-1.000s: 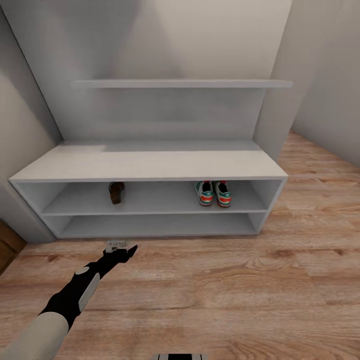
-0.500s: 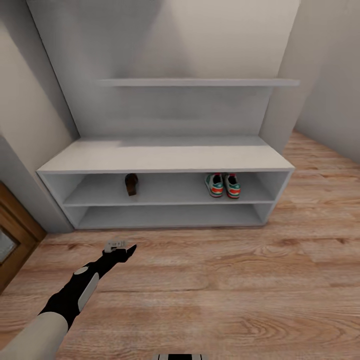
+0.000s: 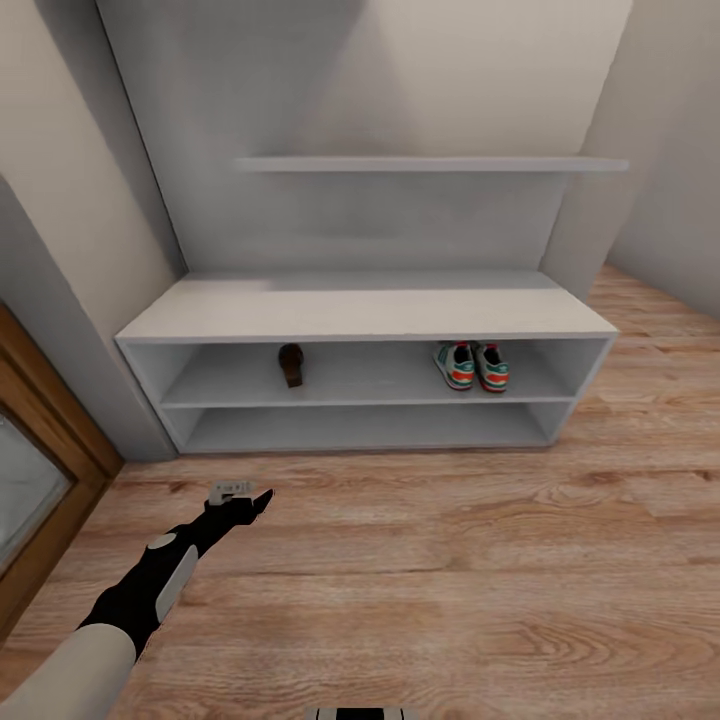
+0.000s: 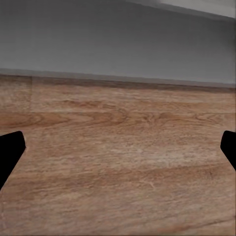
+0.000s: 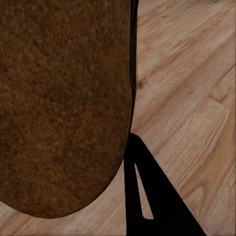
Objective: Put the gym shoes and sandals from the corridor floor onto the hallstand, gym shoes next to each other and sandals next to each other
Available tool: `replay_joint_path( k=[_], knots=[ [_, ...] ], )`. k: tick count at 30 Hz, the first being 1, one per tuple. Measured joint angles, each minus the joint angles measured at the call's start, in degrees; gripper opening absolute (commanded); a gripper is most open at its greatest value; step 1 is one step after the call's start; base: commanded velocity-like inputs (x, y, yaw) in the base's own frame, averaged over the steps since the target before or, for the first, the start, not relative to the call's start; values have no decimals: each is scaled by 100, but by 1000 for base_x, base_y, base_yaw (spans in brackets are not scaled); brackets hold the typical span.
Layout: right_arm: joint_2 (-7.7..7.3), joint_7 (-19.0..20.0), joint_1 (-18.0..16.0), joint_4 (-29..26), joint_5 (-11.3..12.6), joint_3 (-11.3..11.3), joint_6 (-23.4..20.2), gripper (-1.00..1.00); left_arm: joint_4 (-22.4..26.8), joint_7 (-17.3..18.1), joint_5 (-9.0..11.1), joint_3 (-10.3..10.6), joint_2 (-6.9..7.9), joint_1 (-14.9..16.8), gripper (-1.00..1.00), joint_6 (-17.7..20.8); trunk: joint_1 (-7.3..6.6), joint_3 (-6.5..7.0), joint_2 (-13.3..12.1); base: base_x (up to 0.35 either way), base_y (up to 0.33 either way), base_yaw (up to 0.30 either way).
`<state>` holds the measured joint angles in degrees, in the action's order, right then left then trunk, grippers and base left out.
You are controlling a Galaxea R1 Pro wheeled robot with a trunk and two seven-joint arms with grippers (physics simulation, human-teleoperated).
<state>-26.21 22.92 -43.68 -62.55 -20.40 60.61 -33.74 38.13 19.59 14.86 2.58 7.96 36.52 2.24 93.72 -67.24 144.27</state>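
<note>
The white hallstand (image 3: pixel 365 312) stands against the far wall. On its upper open shelf the two gym shoes (image 3: pixel 471 366) sit side by side at the right, heels toward me. One dark brown sandal (image 3: pixel 291 364) lies on the same shelf, left of middle. The other sandal (image 5: pixel 64 98) shows its brown sole close up in the right wrist view, with my right gripper (image 5: pixel 125 147) shut on it and one dark finger (image 5: pixel 147 196) along its edge. My left gripper (image 3: pixel 245 500) reaches out low over the corridor floor (image 3: pixel 450 560) in front of the rack, open (image 4: pixel 118 152) and holding nothing.
A wood-framed door (image 3: pixel 40 470) with a glass pane stands at the left. A grey wall corner (image 3: pixel 90 330) juts out beside the rack's left end. A white wall shelf (image 3: pixel 430 164) hangs above the rack. The floor continues past the rack's right end.
The whole view has pulled back and swung left: the rack looks smaller and sits further right, and the door has come into sight. My left arm keeps its pose.
</note>
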Motion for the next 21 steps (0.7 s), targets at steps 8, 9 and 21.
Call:
replay_joint_path(
  k=[8,9,21],
  knots=[
    [0,1,-2,-4,6,1,-6,-100,-2,-4,-6,1,-2,2,100,-1,0,0,0,31,155,0],
    [0,1,-2,-5,7,0,-5,-100,-2,-3,-7,1,-2,2,100,-1,0,0,0,4,19,0],
    [0,0,-1,-4,9,-1,-3,-100,-1,7,-7,1,6,2,100,-2,1,0,0,0,158,0]
  ],
)
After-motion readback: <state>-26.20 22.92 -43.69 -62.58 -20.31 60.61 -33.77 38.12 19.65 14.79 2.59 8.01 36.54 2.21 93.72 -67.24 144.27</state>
